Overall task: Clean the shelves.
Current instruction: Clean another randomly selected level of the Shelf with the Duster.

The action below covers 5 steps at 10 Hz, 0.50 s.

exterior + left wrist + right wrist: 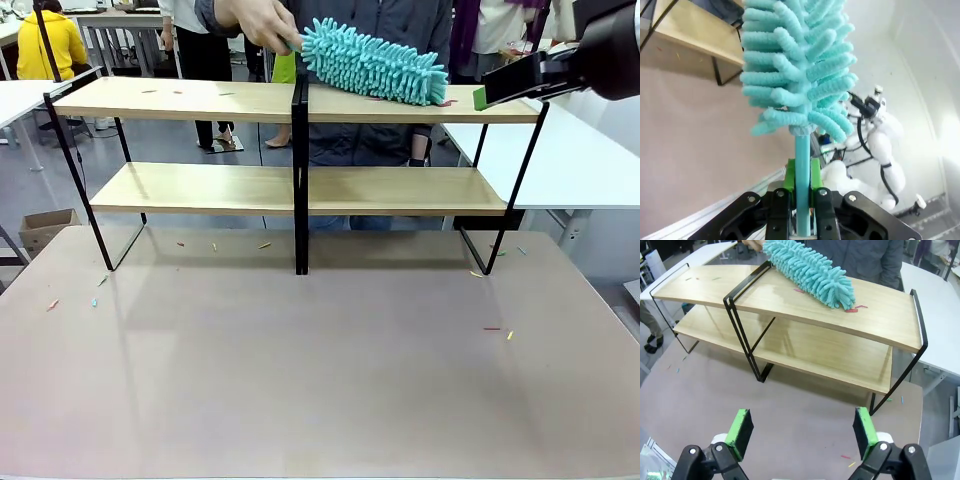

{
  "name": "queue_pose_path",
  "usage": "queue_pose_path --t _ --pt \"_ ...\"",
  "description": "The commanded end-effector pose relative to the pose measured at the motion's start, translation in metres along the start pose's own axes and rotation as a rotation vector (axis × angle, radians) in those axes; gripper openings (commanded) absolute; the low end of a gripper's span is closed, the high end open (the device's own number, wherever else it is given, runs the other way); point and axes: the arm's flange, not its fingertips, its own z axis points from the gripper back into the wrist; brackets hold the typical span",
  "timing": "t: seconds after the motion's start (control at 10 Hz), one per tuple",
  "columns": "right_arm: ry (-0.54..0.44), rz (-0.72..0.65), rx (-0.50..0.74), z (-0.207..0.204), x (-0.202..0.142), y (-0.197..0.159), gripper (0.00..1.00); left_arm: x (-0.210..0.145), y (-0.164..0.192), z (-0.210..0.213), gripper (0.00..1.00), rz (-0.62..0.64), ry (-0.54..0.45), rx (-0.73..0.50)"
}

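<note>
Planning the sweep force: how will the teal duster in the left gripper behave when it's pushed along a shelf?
The duster head is loose chenille strands, so it probably squashes and feels light. Its thin handle looks plastic and may flex. The left gripper is shut on that smooth shaft, so it might twist.

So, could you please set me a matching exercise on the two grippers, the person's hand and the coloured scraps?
1. left gripper
2. right gripper
3. person's hand
4. coloured scraps

A. open, holding nothing
B. lying on the brown tabletop
C. shut on the handle of the first teal duster
D. holding the second teal duster at the shelves' top board

Pairs: 1-C, 2-A, 3-D, 4-B.
</note>
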Motion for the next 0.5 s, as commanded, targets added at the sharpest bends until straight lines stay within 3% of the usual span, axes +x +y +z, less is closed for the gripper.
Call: queue_pose_path --t 0.0,0.1,0.4 --pt "-0.002 -0.002 0.002 0.0 0.001 0.0 1.0 -0.045 0.007 -0.011 0.13 -0.042 0.236 -0.055" --pt "-0.002 -0.002 0.002 0.0 0.001 0.0 1.0 -0.075 0.007 -0.027 0.13 -0.086 0.499 -0.047" --pt "-0.002 -0.002 0.002 0.0 0.001 0.0 1.0 -0.144 0.014 -0.116 0.13 -0.18 0.802 0.196"
